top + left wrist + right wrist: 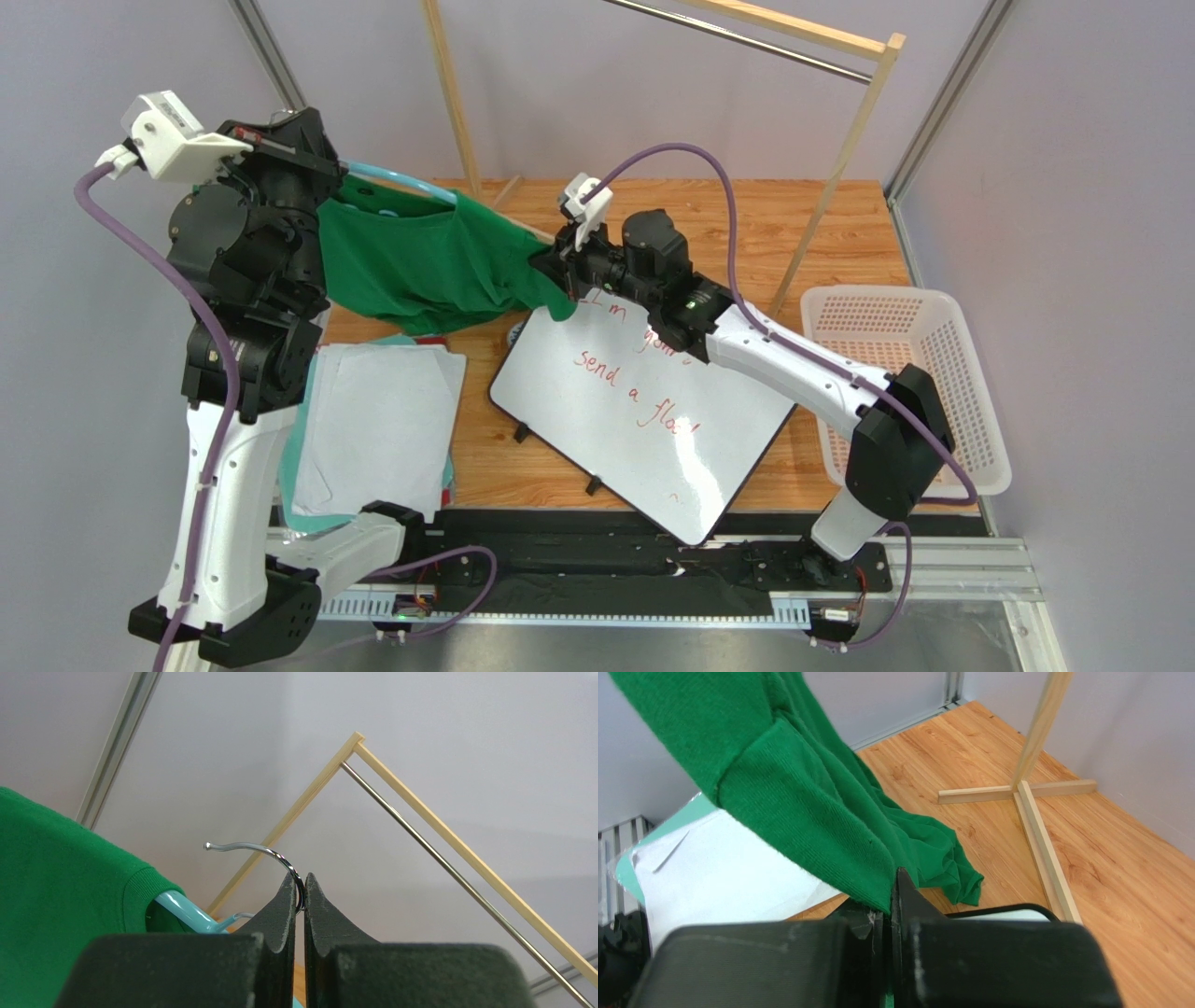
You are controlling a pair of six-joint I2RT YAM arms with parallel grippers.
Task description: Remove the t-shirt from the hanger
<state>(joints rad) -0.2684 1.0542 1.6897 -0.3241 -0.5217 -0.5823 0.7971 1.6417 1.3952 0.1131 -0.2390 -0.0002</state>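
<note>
The green t-shirt (428,266) hangs stretched between my two grippers above the table's back left. The light-blue hanger (400,184) shows at the shirt's top edge, its blue arm (179,911) entering the collar. My left gripper (302,885) is shut on the hanger's grey metal hook (263,851) and holds it up in the air at top left (274,140). My right gripper (892,889) is shut on the t-shirt's ribbed hem or sleeve edge (808,812), at the shirt's right end (558,263).
A whiteboard (638,420) with red writing lies mid-table under the right arm. White and teal paper sheets (372,427) lie at the left. A white basket (912,378) stands at the right. The wooden rack (842,154) with a metal rail stands behind.
</note>
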